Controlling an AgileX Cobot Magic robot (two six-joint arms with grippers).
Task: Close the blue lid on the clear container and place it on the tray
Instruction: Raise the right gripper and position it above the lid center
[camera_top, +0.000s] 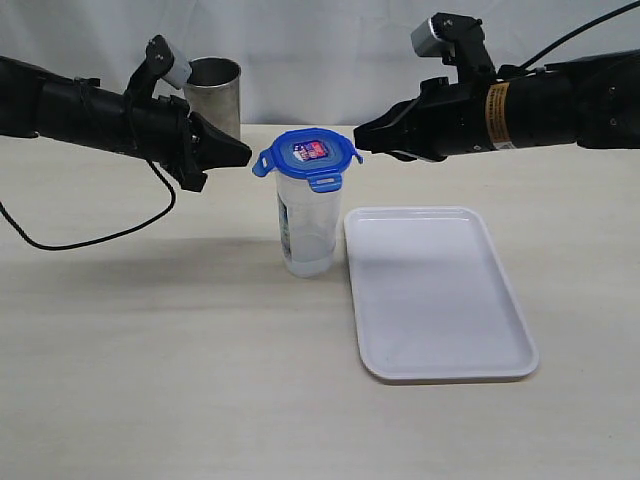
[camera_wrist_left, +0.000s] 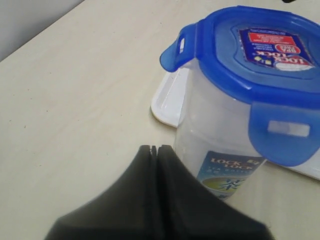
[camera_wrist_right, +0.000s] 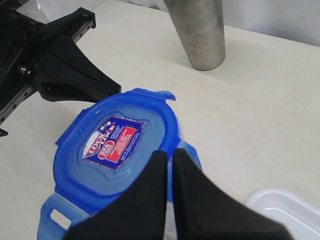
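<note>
Left gripper (camera_top: 247, 155) and right gripper (camera_top: 358, 134) are shut, empty, at the blue lid's (camera_top: 306, 152) nine and three. I see a steel tumbler (camera_top: 214, 95) at eleven and the tray (camera_top: 450, 374) at four.

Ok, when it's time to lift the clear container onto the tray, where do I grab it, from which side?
Grip the wall of the clear container under the blue lid, coming in level from the tray side with the right gripper, opened first. It stands upright and narrow, so jaws can likely span it; the flaps flare out, making a top grab awkward.
</note>
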